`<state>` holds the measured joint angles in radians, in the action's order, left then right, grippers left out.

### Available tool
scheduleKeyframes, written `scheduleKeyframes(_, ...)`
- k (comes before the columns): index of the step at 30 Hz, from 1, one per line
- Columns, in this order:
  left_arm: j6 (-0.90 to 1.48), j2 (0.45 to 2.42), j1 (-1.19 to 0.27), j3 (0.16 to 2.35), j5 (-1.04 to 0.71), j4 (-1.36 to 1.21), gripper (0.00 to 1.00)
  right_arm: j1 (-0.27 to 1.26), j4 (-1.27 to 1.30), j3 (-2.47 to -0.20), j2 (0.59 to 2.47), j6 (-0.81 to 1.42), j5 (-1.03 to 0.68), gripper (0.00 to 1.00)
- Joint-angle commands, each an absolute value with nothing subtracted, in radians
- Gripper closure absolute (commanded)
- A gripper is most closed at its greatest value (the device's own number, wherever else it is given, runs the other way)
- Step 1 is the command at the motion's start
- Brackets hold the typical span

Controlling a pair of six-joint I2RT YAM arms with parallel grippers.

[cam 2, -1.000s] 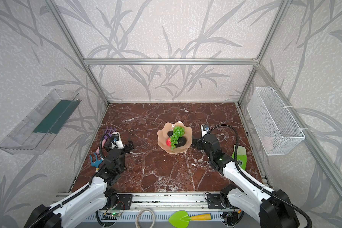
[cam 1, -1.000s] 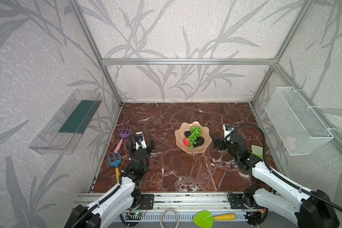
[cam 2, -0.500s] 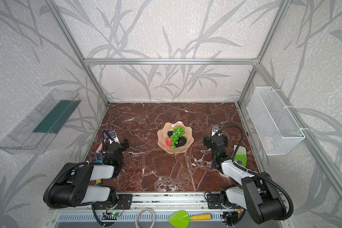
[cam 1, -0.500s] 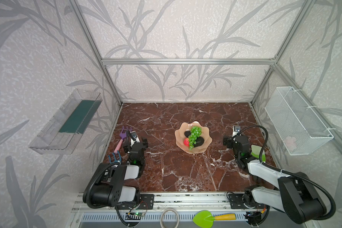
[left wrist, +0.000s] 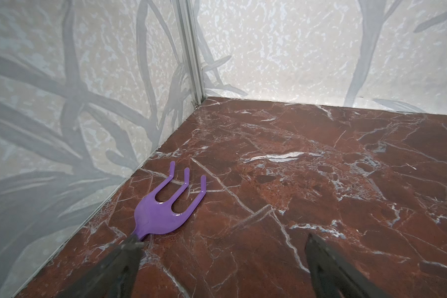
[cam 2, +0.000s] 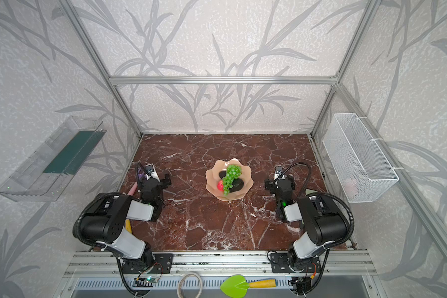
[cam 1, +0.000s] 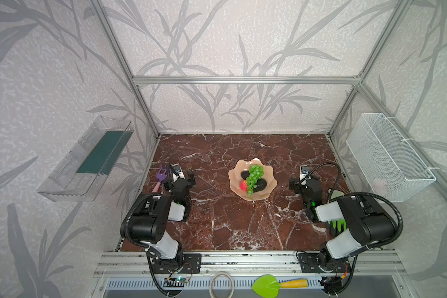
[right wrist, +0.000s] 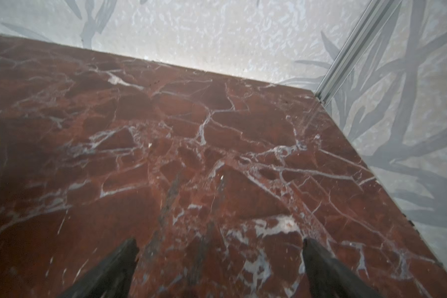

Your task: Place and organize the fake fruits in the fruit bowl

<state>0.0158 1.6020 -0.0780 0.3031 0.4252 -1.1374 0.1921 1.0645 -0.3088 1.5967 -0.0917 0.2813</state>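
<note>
Fingers [left wrist: 114, 268] of the left gripper [left wrist: 222, 238] stand wide apart with nothing between them, low over the red marble tabletop [cam 1: 217, 219]. One tip is just beside the neck of a purple toy fork [left wrist: 163, 214] at the lower left of that wrist view. The right gripper [right wrist: 219, 240] is likewise spread and empty above bare marble.

In both top views the fruit bowl [cam 1: 253, 198] [cam 2: 227, 198] sits at the middle of the frame, well apart from both grippers. It holds the green grapes [cam 1: 254, 175] draped over two dark avocados [cam 1: 260, 184], with the strawberry [cam 1: 243, 185] at their left. No fruit shows on the tabletop, so the filling looks finished and the step in hand seems to be a clean retreat. Doing it well would mean keeping both arms folded near the bottom of the frame, lifting the left fingers clear of the fork, and leaving the bowl undisturbed.

No brand, label or writing can be read anywhere.
</note>
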Motion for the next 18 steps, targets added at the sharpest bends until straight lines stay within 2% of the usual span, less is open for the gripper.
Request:
scheduleKeyframes(1, 0.009, 1.598, -0.074, 0.313, 0.425, -1.13, 0.01, 0.203, 1.077, -0.335, 1.597, -0.104, 0.317, 0.01)
scheduleKeyframes(7, 0.011, 1.594, -0.073, 0.314, 0.425, -1.124, 0.01, 0.204, 1.127, -0.318, 1.609, -0.118, 0.297, 0.01)
scheduleKeyframes(12, 0.011, 1.595, -0.074, 0.314, 0.425, -1.125, 0.01, 0.178, 1.053, -0.349, 1.599, -0.097, 0.251, 0.01)
scheduleKeyframes(15, 0.009, 1.595, -0.075, 0.325, 0.425, -1.105, 0.01, 0.16, 1.211, -0.269, 1.607, -0.061, 0.305, 0.01)
scheduleKeyframes(17, 0.015, 1.591, -0.071, 0.345, 0.423, -1.056, 0.01, 0.142, 1.244, -0.248, 1.606, -0.052, 0.241, 0.01)
scheduleKeyframes(18, 0.015, 1.59, -0.072, 0.341, 0.423, -1.064, 0.01, 0.154, 1.219, -0.272, 1.615, -0.115, 0.154, 0.01)
